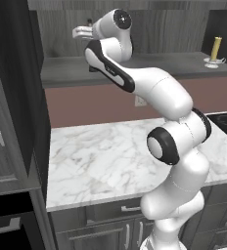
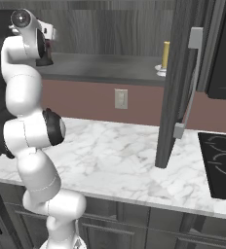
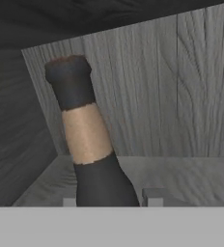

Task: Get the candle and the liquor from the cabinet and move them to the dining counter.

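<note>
End effector (image 3: 111, 200) closed around the liquor (image 3: 87, 144) at its lower neck, bottle standing on the cabinet (image 1: 135, 66) shelf, upright for lifting out (candle (image 1: 215, 49) well apart, untouched).

candle (image 1: 216, 48): yellowish-tan, on a silvery base
liquor (image 3: 92, 159): black body, tan band on the neck, dark cap
cabinet (image 3: 181, 91): grey wood grain inside, dark grey door
counter (image 1: 101, 161): white marble, grey and tan veins
backsplash (image 2: 85, 99): dull maroon
arm (image 1: 154, 88): white, dark joints
cooktop (image 2: 222, 163): black, grey rings
</note>
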